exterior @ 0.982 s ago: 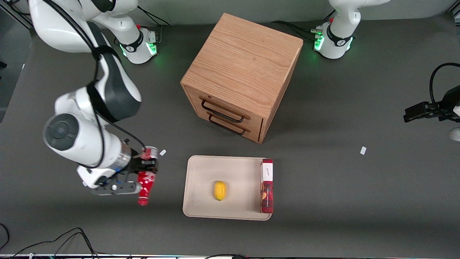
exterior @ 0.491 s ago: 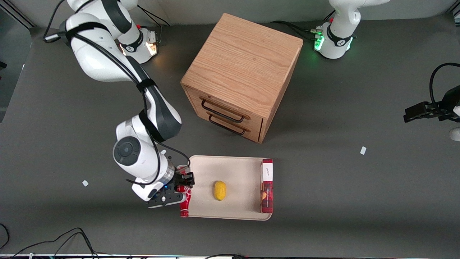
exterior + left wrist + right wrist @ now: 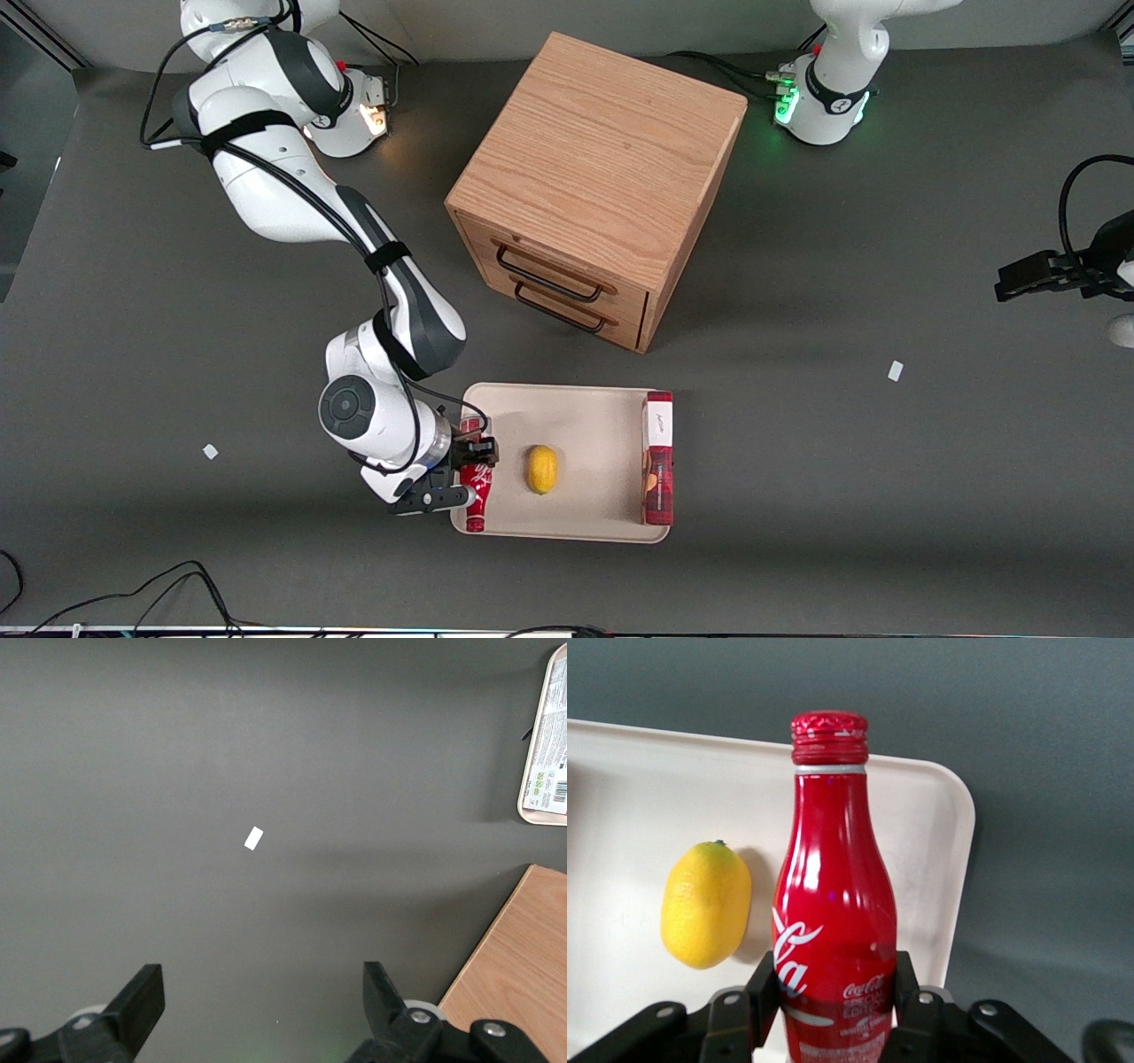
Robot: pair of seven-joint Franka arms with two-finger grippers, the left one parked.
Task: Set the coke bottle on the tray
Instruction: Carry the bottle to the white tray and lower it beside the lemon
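The red coke bottle (image 3: 477,486) (image 3: 833,904) lies lengthwise in my gripper (image 3: 474,461) (image 3: 833,992), whose black fingers (image 3: 764,988) are shut on its lower body. Its cap points toward the front camera. It hangs over the edge of the cream tray (image 3: 585,416) (image 3: 939,815) that faces the working arm's end of the table. Whether it touches the tray floor I cannot tell.
A yellow lemon (image 3: 542,469) (image 3: 706,904) lies in the tray beside the bottle. A flat red box (image 3: 658,456) rests along the tray's rim toward the parked arm's end. The wooden drawer cabinet (image 3: 594,186) stands farther from the front camera.
My gripper has carried the bottle sideways from the bare table toward the tray, and the bottle now sits over the tray's edge near the lemon.
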